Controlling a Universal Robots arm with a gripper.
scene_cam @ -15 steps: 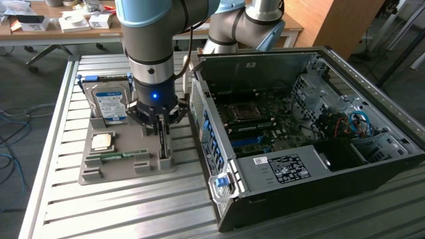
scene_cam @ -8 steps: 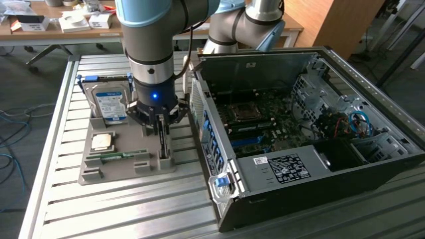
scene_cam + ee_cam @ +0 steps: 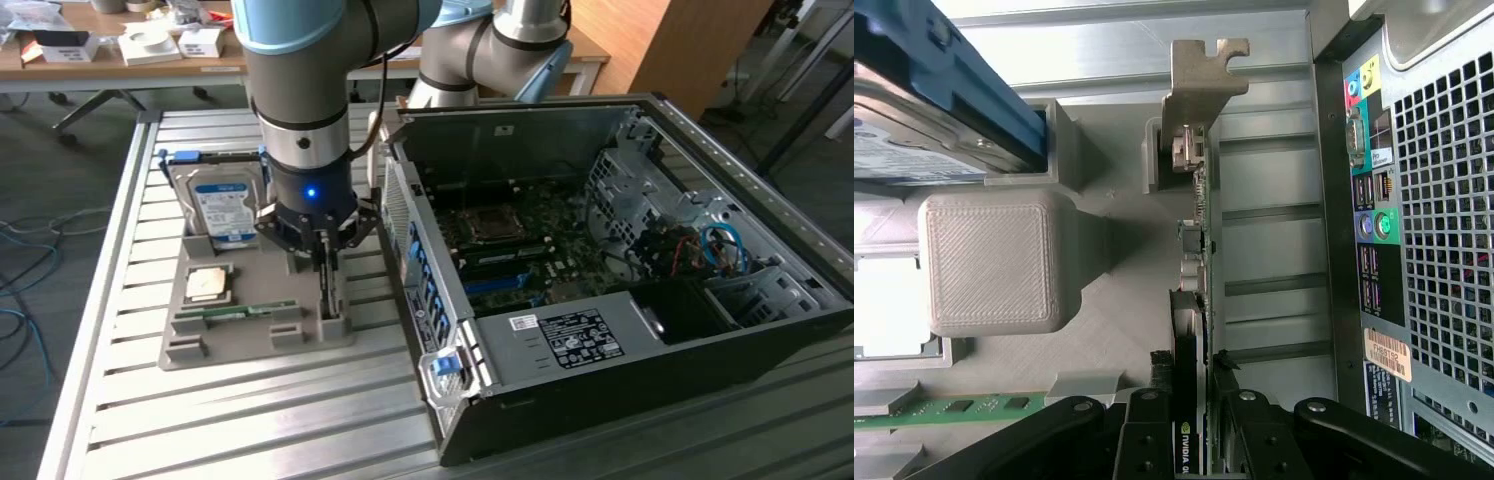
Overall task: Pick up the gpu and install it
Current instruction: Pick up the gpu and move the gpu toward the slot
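The gpu [image 3: 1199, 230] stands on edge in a slot of the grey holder [image 3: 240, 345], its pale metal bracket [image 3: 1199, 90] at the far end. In the exterior view the dark card [image 3: 330, 298] shows just below the arm's tool. My gripper [image 3: 324, 262] has come straight down over it. In the wrist view the gripper [image 3: 1194, 405] straddles the card's near end, with a black finger [image 3: 1152, 405] against each face. The card still sits in its slot.
The holder also carries a silver hard drive with a blue label [image 3: 223, 205], a square processor [image 3: 207, 283] and a green RAM stick [image 3: 240, 310]. The open computer case [image 3: 747, 180] lies at the exterior view's right, close beside the holder, its port panel [image 3: 1374, 200] near the card.
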